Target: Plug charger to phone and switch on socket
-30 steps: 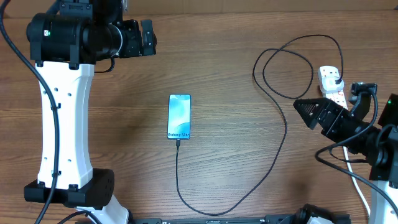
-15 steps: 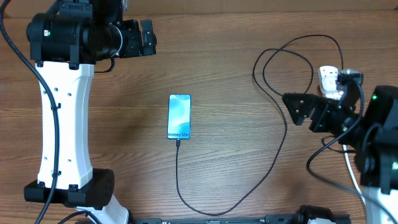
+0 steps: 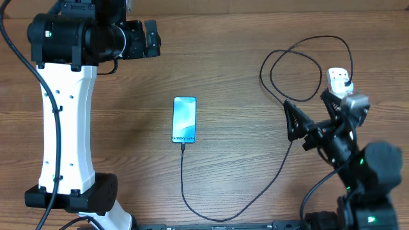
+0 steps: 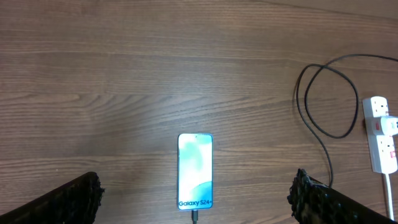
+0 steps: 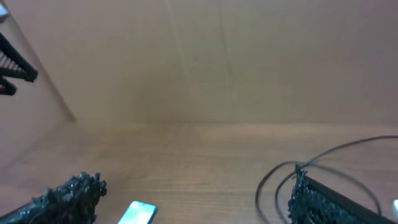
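Black and ribbed, the fingers (image 5: 74, 196) of the right claw (image 5: 198, 186) are seen spread wide with nothing held between them. This claw is raised above the desk (image 3: 243, 57), near the white power strip (image 4: 379, 134). The left claw (image 3: 152, 38) is likewise parted and empty, held high at the far left, well apart from everything. The charger cable (image 3: 181, 172) appears seated in the lower edge of the phone (image 3: 184, 119), which lies lit at mid-desk, and its far end is run to the strip. Switching on is therefore judged to be the step in hand. It would best be done with the right claw narrowed and one fingertip lowered straight down onto the red switch marks (image 4: 374, 126) beside the occupied outlet. The looped cable should be avoided, since the light strip may be slid if pushed sideways. Whether the switch is already on cannot be told.
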Controlling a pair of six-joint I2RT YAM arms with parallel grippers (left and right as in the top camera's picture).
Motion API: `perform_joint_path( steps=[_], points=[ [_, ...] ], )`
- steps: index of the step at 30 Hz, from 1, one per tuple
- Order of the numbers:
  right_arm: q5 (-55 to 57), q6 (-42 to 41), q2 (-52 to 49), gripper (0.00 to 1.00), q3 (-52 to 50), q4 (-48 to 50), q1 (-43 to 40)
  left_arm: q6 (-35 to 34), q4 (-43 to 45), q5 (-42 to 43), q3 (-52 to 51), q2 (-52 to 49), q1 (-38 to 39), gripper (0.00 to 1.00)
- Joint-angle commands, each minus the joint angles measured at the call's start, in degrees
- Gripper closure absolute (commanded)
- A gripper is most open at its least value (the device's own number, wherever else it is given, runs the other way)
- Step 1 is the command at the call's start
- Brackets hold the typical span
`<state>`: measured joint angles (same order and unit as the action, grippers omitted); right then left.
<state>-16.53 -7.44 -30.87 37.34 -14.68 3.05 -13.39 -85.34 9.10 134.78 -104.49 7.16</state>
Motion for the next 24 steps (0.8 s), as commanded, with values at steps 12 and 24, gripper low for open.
perform_joint_path(
  steps=[12,24],
  points=[
    [9.35,0.24,15.96,0.0,-21.4,13.35,0.31,0.28,0.07,-0.33,0.35,-0.22,0.0,0.0],
    [10.95,0.02,22.14,0.0,-29.31,14.43,0.33,0.28,0.07,-0.33,0.35,-0.22,0.0,0.0]
  ],
)
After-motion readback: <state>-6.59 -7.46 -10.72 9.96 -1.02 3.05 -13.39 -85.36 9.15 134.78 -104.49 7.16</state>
